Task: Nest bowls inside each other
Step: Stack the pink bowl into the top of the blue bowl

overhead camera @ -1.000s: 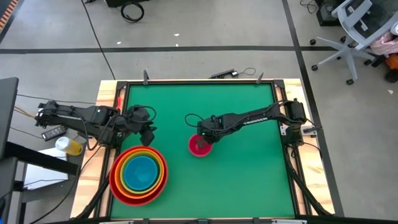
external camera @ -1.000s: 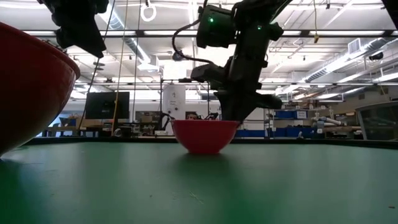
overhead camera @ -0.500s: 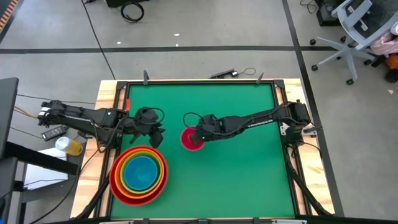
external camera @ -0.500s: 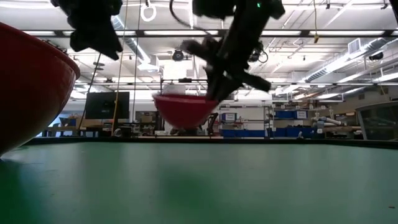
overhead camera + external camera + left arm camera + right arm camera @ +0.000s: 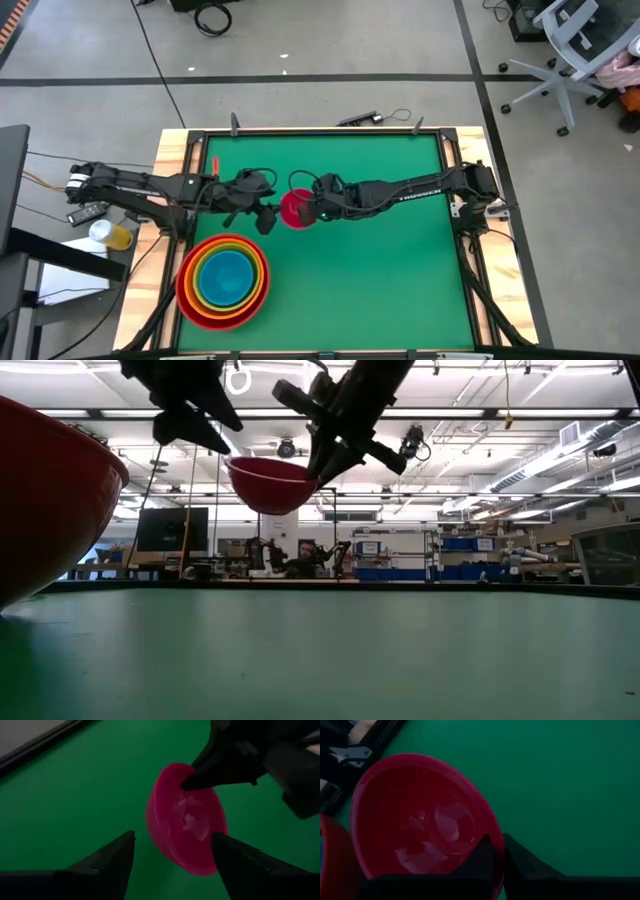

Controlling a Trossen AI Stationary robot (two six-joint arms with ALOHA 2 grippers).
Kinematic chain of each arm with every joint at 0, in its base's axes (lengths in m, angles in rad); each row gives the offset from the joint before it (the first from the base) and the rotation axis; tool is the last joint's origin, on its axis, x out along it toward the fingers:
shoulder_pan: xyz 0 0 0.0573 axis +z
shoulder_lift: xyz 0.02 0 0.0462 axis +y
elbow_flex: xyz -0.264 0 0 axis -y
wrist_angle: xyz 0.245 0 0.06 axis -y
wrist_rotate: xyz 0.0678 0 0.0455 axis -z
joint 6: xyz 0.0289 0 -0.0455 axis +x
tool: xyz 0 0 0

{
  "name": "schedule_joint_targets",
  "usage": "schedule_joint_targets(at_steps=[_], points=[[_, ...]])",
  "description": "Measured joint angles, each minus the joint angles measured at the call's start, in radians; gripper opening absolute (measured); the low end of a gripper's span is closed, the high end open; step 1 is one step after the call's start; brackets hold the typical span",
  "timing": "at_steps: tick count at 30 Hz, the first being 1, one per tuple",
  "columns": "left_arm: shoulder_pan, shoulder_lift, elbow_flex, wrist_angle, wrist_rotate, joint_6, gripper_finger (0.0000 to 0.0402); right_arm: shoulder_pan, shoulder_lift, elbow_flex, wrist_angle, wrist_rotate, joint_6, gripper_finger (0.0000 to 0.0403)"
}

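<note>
Pink bowl [image 5: 294, 210] empty, blue bowl [image 5: 226, 277] innermost

both arms matte black, slim segmented links with bulkier joint housings. right arm [image 5: 420, 186] has white lettering along the forearm link, unreadable from the high view. left arm [image 5: 150, 188] carries a white block at its base end and loose black cable loops near the wrist. right gripper [image 5: 497, 865] fingers are dark, flat, tapering wedges. left gripper [image 5: 172, 862] fingers [image 5: 107, 857] same: black, pointed, smooth faces. low view shows black cabling looped off the wrist housings.
</note>
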Motion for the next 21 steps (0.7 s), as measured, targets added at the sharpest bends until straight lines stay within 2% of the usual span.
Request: schedule_joint_targets(at_steps=[5, 11, 17, 21], points=[[0.016, 0.07, 0.0, 0.024, 0.002, 0.024, 0.0258, 0.0, 0.0, 0.005, 0.035, 0.009, -0.05, 0.0022], [0.052, 0.113, 0.0, 0.013, 0.002, -0.022, 0.021, 0.004, 0.0, 0.005, 0.055, 0.014, -0.079, 0.0022], [0.06, 0.112, 0.001, 0.013, 0.007, -0.024, 0.0105, 0.008, 0.001, 0.005, 0.058, 0.015, -0.082, 0.0026], [0.063, 0.112, 0.0, -0.001, -0.018, -0.021, 0.0022, 0.008, 0.001, 0.008, 0.079, -0.021, -0.093, 0.0051]])
